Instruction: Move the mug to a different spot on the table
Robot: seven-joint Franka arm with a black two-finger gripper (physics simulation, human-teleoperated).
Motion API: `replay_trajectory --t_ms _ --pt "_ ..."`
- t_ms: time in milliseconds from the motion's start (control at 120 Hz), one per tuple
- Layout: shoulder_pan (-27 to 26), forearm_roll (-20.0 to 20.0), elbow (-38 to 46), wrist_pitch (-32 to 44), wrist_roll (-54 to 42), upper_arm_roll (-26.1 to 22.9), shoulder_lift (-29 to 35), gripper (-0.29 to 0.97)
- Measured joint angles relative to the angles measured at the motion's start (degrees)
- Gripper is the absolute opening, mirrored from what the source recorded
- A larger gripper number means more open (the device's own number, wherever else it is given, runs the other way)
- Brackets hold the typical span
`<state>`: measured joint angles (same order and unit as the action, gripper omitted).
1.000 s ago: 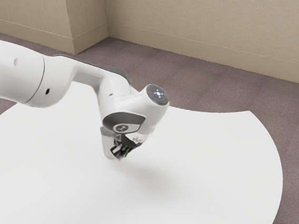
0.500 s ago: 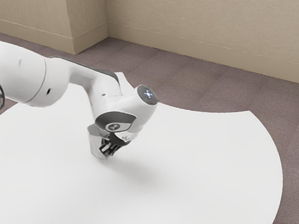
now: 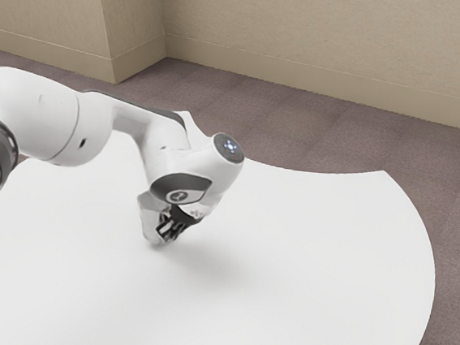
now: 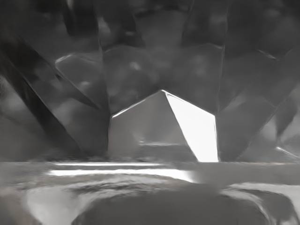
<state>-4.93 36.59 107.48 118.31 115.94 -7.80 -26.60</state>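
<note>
Where the arm [image 3: 120,129] enters from the exterior view's left, the gripper [image 3: 169,230] is seen tilted downward just above the white table [image 3: 328,255], over the part of the table toward that view's left. A soft shadow [image 3: 209,262] is cast on the table just beside it. A dark mass is shown at the gripper's tip, but how far the gripper is parted, and whether anything is clasped, cannot be told. In the wrist view, a dark grey faceted surface, taken as the mug [image 4: 159,136], is shown very close under the hand, with one facet brightly lit.
</note>
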Motion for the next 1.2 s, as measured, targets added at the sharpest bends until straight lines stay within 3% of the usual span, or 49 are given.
replay_trajectory --t_ms 842,1050,1200 --pt "-0.14 0.12 -2.81 -0.32 -1.48 1.85 -2.81 -0.10" --pt "-0.16 0.35 -2.76 0.61 -0.90 1.82 -3.21 0.31" --pt "-0.16 -2.17 -2.52 1.37 -0.23 1.17 -2.79 0.50"
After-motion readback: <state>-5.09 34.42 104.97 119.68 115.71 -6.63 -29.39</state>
